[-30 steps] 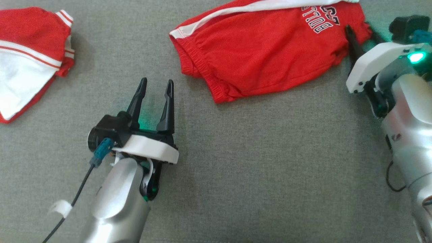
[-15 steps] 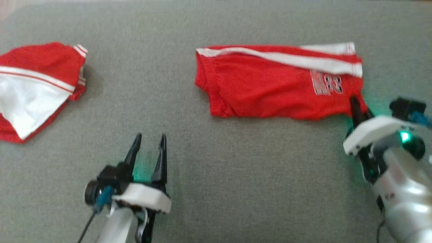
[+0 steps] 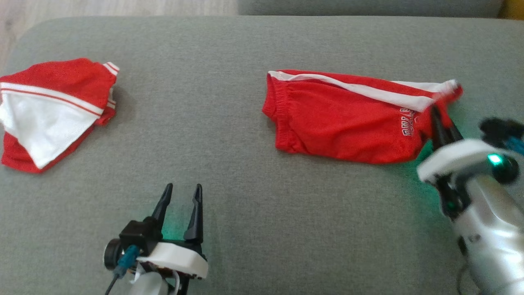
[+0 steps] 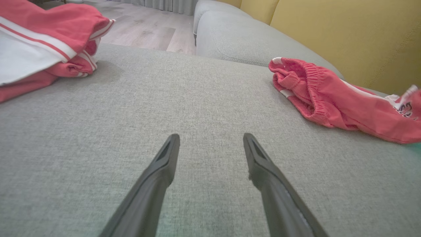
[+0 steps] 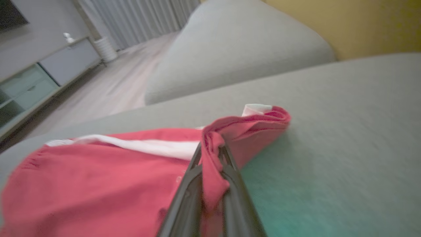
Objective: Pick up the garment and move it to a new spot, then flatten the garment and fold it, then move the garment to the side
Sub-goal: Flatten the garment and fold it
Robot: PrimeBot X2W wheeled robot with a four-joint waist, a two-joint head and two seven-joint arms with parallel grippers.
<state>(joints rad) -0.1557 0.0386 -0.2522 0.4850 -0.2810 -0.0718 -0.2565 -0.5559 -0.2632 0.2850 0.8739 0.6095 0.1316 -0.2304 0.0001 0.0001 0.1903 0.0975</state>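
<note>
The right end effector (image 3: 435,114) is pinching the right end of the garment (image 3: 339,123) with its fingers nearly together. The garment is lying toward the back right of the sofa cushion (image 3: 262,196). The left end effector (image 3: 183,189) is hovering wide open and empty near the front edge. I am advising a slow lift, because the pinched fold looks thin.

We can make out one print (image 3: 406,124): arched white letters with dark outlines on the red shorts (image 3: 348,123), near their right end, reading roughly "BULL" before a fold cuts them off. In the left wrist view we cannot read it.
</note>
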